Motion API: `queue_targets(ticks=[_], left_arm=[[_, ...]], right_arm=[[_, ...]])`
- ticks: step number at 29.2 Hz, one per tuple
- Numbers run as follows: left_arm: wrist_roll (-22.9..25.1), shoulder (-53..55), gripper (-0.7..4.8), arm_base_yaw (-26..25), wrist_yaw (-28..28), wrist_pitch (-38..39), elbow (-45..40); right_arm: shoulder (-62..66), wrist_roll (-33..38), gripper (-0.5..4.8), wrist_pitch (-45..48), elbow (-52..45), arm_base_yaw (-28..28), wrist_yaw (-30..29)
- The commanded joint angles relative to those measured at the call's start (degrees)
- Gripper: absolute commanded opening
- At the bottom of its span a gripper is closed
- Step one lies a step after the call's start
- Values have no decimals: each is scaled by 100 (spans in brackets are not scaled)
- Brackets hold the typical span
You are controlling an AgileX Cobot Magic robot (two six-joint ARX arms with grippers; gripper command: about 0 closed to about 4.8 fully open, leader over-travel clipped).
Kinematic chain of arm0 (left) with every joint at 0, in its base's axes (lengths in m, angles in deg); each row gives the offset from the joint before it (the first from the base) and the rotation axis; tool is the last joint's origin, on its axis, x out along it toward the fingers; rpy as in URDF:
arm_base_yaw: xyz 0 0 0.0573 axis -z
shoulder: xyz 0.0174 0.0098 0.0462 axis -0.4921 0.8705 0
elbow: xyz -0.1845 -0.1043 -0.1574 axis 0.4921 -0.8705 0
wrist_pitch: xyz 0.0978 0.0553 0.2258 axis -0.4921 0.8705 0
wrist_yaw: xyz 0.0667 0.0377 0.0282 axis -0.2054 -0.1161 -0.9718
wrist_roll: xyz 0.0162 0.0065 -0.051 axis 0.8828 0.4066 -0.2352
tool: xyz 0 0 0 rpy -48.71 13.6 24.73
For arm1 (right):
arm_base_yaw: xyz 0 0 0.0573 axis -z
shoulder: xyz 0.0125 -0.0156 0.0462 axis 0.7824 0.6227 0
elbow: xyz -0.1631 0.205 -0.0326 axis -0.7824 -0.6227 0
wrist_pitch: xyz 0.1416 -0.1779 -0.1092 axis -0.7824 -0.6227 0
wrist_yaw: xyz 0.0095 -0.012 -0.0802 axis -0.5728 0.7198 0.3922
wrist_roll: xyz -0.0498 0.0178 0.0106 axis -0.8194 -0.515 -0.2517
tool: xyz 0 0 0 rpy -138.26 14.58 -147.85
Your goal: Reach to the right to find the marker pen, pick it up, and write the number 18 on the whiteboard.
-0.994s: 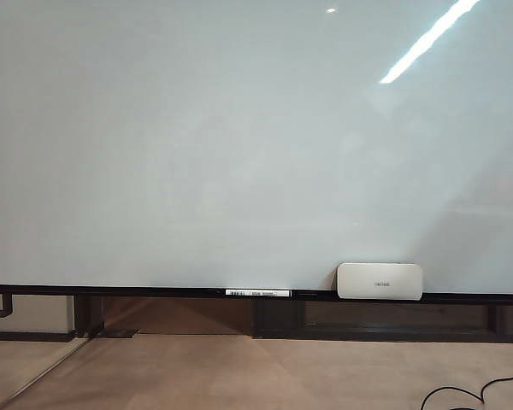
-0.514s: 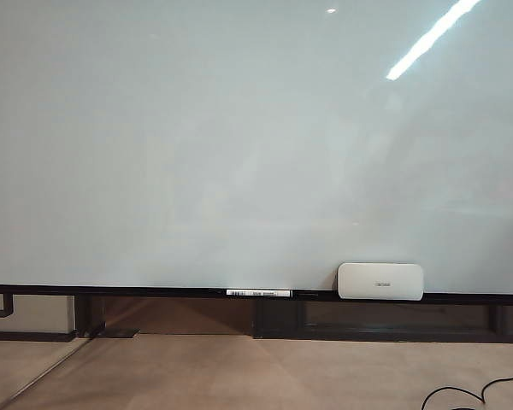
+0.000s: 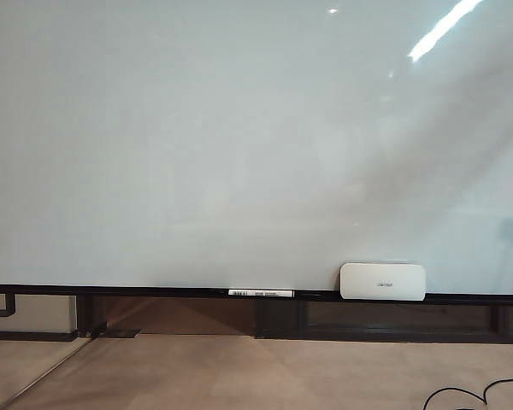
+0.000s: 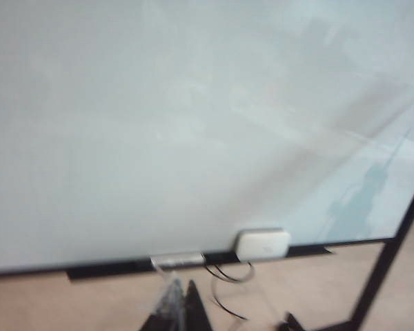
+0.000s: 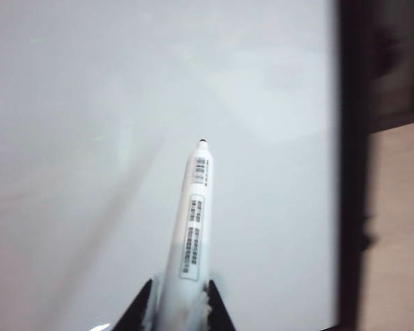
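The whiteboard fills most of the exterior view, pale and glossy, with a thin black rail at its foot. The number 18 is out of view. Neither gripper shows in the exterior view. In the right wrist view my right gripper is shut on the marker pen. It has a white labelled barrel, and its small dark tip points at the whiteboard. In the left wrist view my left gripper hangs below the rail, its dark fingertips together with nothing between them.
A white rounded eraser and a second white labelled marker sit on the rail, both also in the left wrist view: marker, eraser. A black cable lies on the floor. The board's dark side frame stands beside the pen.
In the exterior view the bright reflection at the top right has shrunk and slid right. A faint slanted shadow has spread over the board's right side. Eraser and rail marker stay put.
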Motion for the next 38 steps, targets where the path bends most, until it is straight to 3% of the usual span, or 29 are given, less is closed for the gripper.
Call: queue_targets(ticks=[1, 4, 10, 15, 19, 25, 28, 29, 35, 38], left_arm=[[520, 9, -5, 7, -66, 286, 337], [573, 9, -5, 7, -166, 413, 570], [1419, 11, -5, 4, -92, 380, 859], [1510, 57, -5, 4, 632, 271, 855], [1508, 260, -5, 4, 927, 105, 855], [1515, 938, -5, 4, 807, -579, 859], [1578, 1344, -5, 2, 166, -911, 868], [1818, 1504, -5, 4, -50, -929, 922], [2365, 1967, -5, 4, 22, -977, 1373], [2415, 1967, -5, 4, 116, -1036, 1373]], right_arm=[[-509, 68, -3, -136, -186, -776, -186], [-787, -52, -3, -179, -302, -1698, -282], [-706, -415, -3, 772, -323, -3742, 52], [87, -570, -3, 1939, -319, -4815, 415], [905, -562, -3, 2653, -319, -5302, 811], [2015, -831, -3, 3641, -98, -5993, 1657], [2356, -1399, -3, 3707, 282, -6430, 2201], [2435, -1532, -3, 3705, 415, -6559, 2393], [2522, -1657, -3, 3685, 743, -6699, 3080], [2516, -1687, -3, 3711, 754, -6699, 3101]])
